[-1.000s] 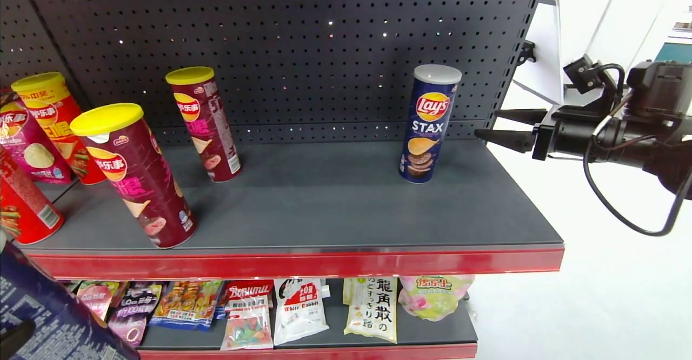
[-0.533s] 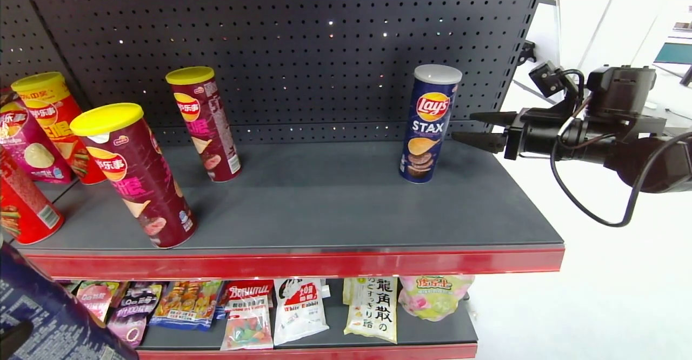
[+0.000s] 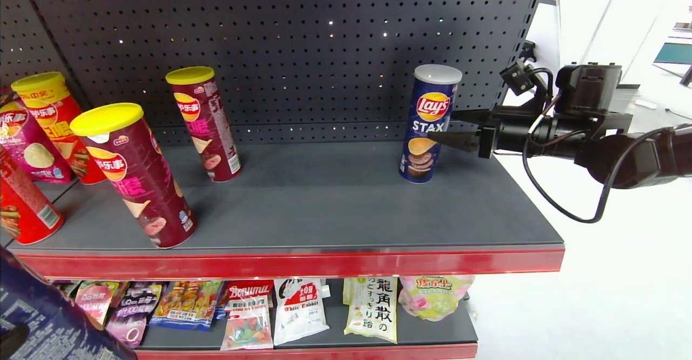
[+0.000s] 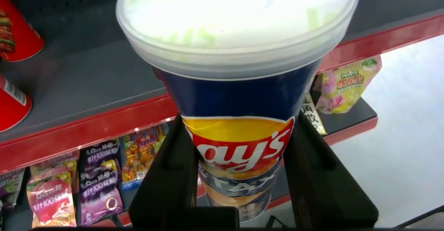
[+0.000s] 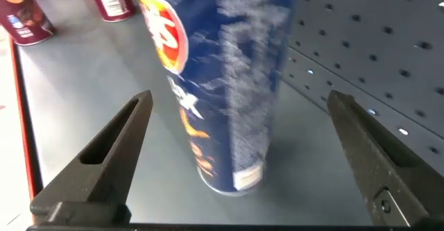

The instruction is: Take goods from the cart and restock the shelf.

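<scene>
Standing blue can (image 3: 432,100), head view: upright on the upper shelf deck (image 3: 335,203), right of frame centre, close to the pegboard back (image 3: 270,41).
Right gripper (image 3: 442,125), head view: enters from the right edge at the can's mid-height. Fingers are apart, one crossing in front of the can and the other passing behind it. Can't tell contact from this angle.
Held blue can (image 3: 48,317), head view: lower left corner of frame, tilted, below the red shelf lip (image 3: 324,262).
Maroon cans (image 3: 135,181), head view: two with yellow lids on the left half of the deck, well apart from the standing blue can.
Red cans (image 3: 24,203), head view: far left edge of frame, on the same deck.
Snack bags (image 3: 300,311), head view: a row on the lower shelf, along the bottom of frame.
Held blue can (image 4: 239,85), left wrist view: pale lid faces the camera, body runs between the fingers.
Left gripper (image 4: 243,189), left wrist view: clamped on the held blue can, a black finger flush on each side.
Background, left wrist view: red shelf lip (image 4: 90,127) and snack bags (image 4: 97,189) beyond the can.
Standing blue can (image 5: 229,64), right wrist view: base on the shelf deck (image 5: 83,92), pegboard back (image 5: 374,37) just behind it.
Right gripper (image 5: 232,158), right wrist view: fingers spread wide with the can between them, a gap showing on both sides, no touch.
Maroon cans (image 5: 24,16), right wrist view: farther along the deck.
</scene>
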Motion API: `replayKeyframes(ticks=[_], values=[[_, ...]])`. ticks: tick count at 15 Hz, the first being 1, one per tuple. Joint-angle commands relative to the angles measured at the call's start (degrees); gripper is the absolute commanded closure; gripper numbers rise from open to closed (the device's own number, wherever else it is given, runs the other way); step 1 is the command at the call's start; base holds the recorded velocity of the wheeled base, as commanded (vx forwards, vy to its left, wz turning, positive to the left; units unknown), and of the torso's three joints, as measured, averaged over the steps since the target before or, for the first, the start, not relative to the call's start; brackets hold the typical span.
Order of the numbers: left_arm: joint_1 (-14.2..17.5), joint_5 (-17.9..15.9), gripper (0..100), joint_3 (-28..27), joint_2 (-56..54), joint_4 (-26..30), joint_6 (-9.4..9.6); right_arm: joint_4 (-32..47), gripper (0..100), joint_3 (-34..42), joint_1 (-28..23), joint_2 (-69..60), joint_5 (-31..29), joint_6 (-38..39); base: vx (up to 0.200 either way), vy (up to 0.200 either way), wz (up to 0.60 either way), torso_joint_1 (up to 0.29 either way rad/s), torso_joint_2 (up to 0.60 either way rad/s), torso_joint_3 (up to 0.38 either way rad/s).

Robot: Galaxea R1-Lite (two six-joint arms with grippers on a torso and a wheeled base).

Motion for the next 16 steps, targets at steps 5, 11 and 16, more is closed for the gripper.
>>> replayKeyframes(ticks=[5,11,16], values=[[-0.01,-0.02,100,0.1,-0.49,0.82,0.04,0.08,0,-2.81,2.55,2.28,-0.68,1.04,0.0,0.0,0.0,0.0,0.0,0.0],[-0.01,-0.02,100,0.1,-0.93,0.91,0.04,-0.36,0,-4.22,4.66,3.42,-2.52,2.71,0.0,0.0,0.0,0.0,0.0,0.0],[-0.01,-0.02,100,0.01,-1.9,2.05,0.04,-0.45,100,-3.6,5.1,3.24,-2.26,2.54,0.0,0.0,0.0,0.0,0.0,0.0]])
